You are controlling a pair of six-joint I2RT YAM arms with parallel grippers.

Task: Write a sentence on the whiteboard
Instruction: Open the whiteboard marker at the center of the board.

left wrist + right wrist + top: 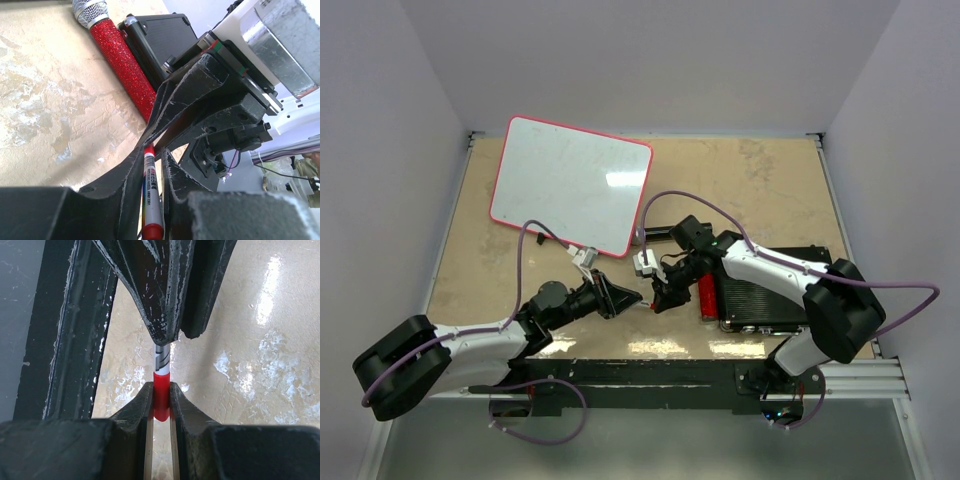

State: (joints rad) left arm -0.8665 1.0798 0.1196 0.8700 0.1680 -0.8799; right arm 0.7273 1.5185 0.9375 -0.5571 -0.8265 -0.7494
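Note:
The whiteboard (570, 185), white with a thin red frame, lies tilted at the back left of the table. Its face shows plain white and the sentence is not in view. The two grippers meet tip to tip near the table's front middle. A white marker (151, 192) with red ends runs between them. My left gripper (636, 300) (152, 162) is partly open around the marker's barrel. My right gripper (660, 297) (161, 392) is shut on its red end (161, 400). The left gripper's fingers (165, 295) cover the rest of the barrel in the right wrist view.
A red glitter microphone (708, 297) (120, 60) lies against a black ribbed case (770, 300) (160, 35), just right of the grippers. A black rail (650, 375) runs along the table's front edge. White walls close in the table on three sides.

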